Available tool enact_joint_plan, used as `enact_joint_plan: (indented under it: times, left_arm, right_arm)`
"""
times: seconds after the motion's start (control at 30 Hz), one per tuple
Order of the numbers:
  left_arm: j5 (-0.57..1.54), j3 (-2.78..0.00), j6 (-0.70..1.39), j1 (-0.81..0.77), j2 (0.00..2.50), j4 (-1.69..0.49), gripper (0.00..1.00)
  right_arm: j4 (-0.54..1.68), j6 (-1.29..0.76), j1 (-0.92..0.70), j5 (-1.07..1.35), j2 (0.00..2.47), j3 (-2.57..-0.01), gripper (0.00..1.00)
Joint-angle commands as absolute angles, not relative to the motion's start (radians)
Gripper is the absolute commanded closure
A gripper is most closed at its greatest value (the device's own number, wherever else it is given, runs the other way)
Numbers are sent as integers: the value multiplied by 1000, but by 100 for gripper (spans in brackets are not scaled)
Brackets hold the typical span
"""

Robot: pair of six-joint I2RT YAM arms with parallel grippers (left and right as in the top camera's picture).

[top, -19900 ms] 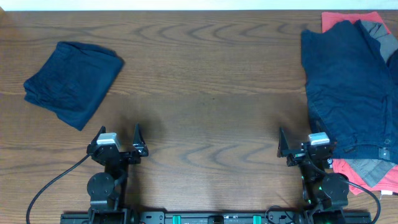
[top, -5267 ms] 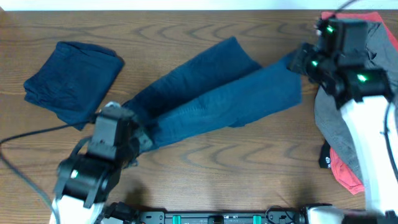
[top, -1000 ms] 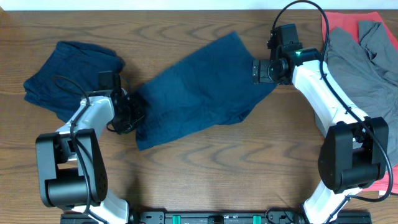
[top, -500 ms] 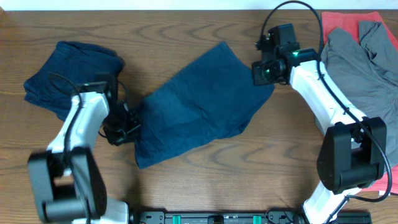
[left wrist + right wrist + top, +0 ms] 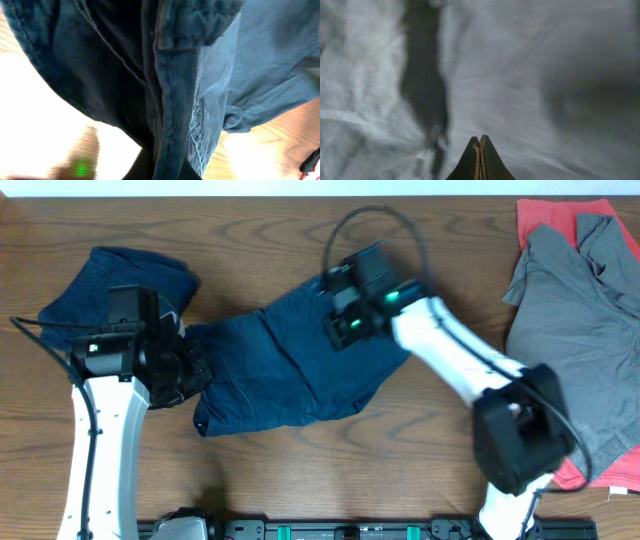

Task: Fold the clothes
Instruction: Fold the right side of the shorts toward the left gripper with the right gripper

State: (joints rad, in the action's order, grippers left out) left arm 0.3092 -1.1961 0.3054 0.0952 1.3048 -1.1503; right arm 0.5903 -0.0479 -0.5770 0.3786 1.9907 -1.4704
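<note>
Lying creased and doubled over, the navy shorts (image 5: 283,372) are clamped by the left tool (image 5: 192,372).

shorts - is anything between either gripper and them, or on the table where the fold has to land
Nothing visible. The left gripper pinches the shorts at their left edge, the right gripper moves above them; the folded navy garment lies beyond that edge.

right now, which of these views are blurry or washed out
Overhead: evenly lit, but the right arm is motion-smeared over the shorts; the left arm looks sharper. Left wrist: the denim seam is fairly crisp, while the table is blown out to near white. Right wrist: the fabric is streaked with motion blur and bleached grey; only the tips of the shut jaws are sharp.
</note>
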Motion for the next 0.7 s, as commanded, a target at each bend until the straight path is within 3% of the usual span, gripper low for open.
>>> enact_joint_plan:
  times: [0.0,0.37,0.67]
  left_arm:
    - [347,-1246,285,95,1296,-1152,94]
    - [374,-1351,318,95,1296,-1131,94]
    - [374,-1346,319,94,1326,-1189,94]
  right_arm:
    - [560,-103,-669,420,2086,-1452,99]
    - [470,-134,-902,438,2210,-1453,99]
    - [572,-209,-805,253,2056,-1475,99]
